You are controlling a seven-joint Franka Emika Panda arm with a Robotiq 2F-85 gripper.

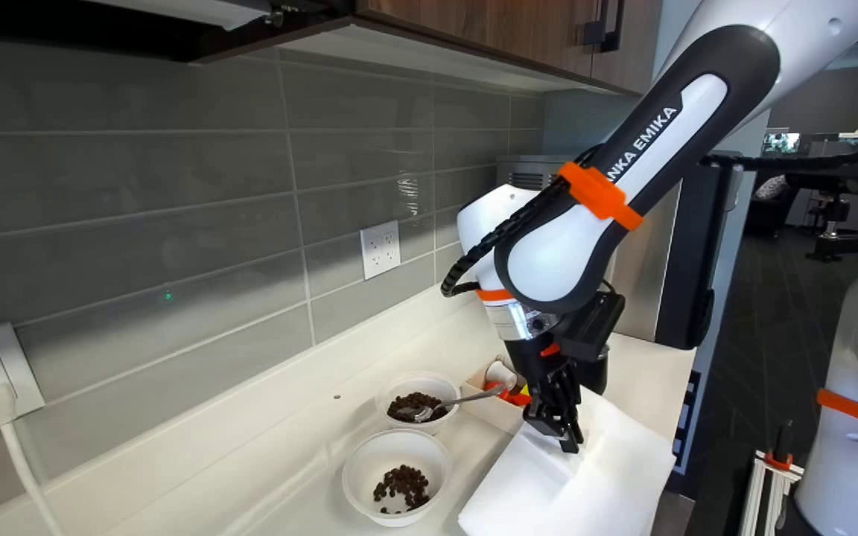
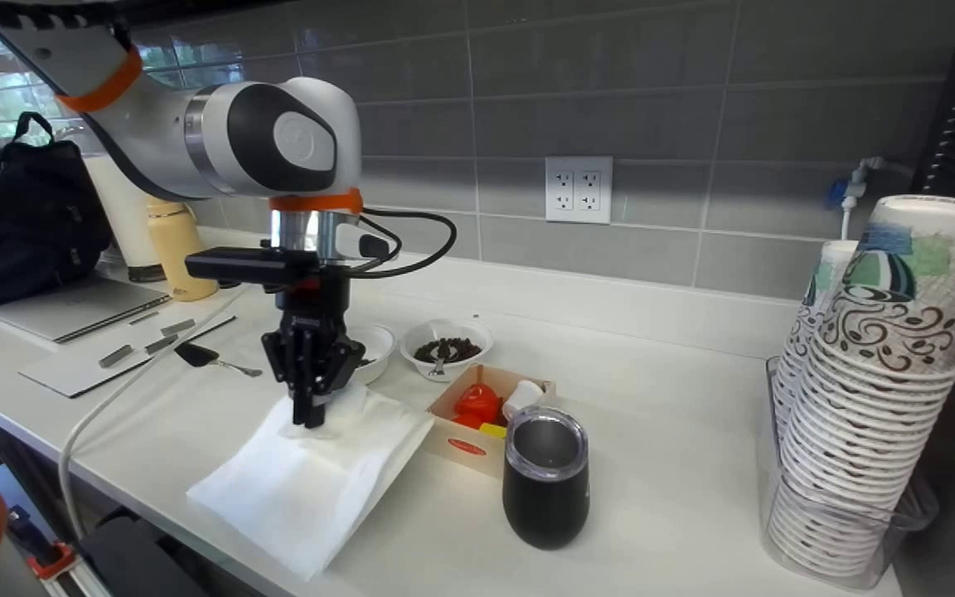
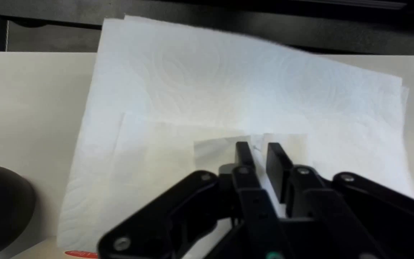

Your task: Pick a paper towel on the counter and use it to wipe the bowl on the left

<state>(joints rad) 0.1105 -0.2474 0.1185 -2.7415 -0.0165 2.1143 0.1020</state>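
Observation:
The paper towel (image 1: pixel 548 502) lies folded on the counter (image 2: pixel 660 414). It shows in part in the wrist view (image 3: pixel 199 86), passing over the counter's front edge. My gripper (image 1: pixel 564 445) points down at the towel's middle; in an exterior view the towel (image 2: pixel 287 489) looks rumpled by the fingertips (image 2: pixel 309 419). In the wrist view the fingers (image 3: pixel 258 149) stand a narrow gap apart, with white towel visible between and the right finger's inner face bare. The bowl (image 1: pixel 393 445), with dark brown crumbs, stands left of the towel; it is partly hidden behind the gripper in an exterior view (image 2: pixel 376 373).
A bowl (image 2: pixel 482 332) with darker contents and a spoon stands beside it. A small box (image 2: pixel 465 448) with red items and a black tumbler (image 2: pixel 545 489) stand near the towel. Cup stacks (image 2: pixel 867 423), a white cable (image 2: pixel 104 406) and a laptop (image 2: pixel 71 307) are farther off.

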